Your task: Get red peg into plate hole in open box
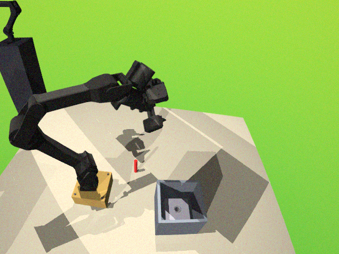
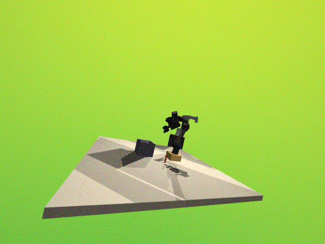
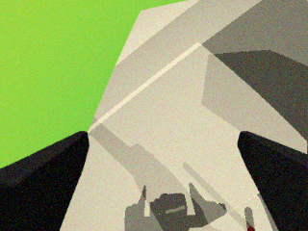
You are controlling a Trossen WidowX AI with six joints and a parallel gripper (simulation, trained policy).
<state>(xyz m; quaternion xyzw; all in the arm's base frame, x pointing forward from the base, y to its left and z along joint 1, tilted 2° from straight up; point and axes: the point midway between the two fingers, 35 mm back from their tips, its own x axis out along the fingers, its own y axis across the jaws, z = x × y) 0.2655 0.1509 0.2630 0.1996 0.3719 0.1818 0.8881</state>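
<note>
The red peg (image 1: 135, 165) (image 2: 165, 158) (image 3: 250, 229) stands upright on the table between the arm's base and the box. It shows only as a dark red bit at the bottom right edge of the wrist view. My gripper (image 1: 165, 109) (image 3: 166, 139) is open and empty, high above the table and well above the peg, beyond it and to its right in the top view. The open grey-blue box (image 1: 181, 228) (image 2: 144, 148) stands to the right of the peg. The pale plate (image 1: 179, 201) with a round empty hole lies on its floor. The wrist view does not show the box.
The yellow base block (image 1: 92, 200) (image 2: 175, 157) of the arm stands left of the peg. A tall dark pedestal (image 1: 16, 73) is at the upper left. Dark shadows fall across the pale table (image 1: 136, 243) (image 2: 78, 189). The table's edge shows at the left of the wrist view.
</note>
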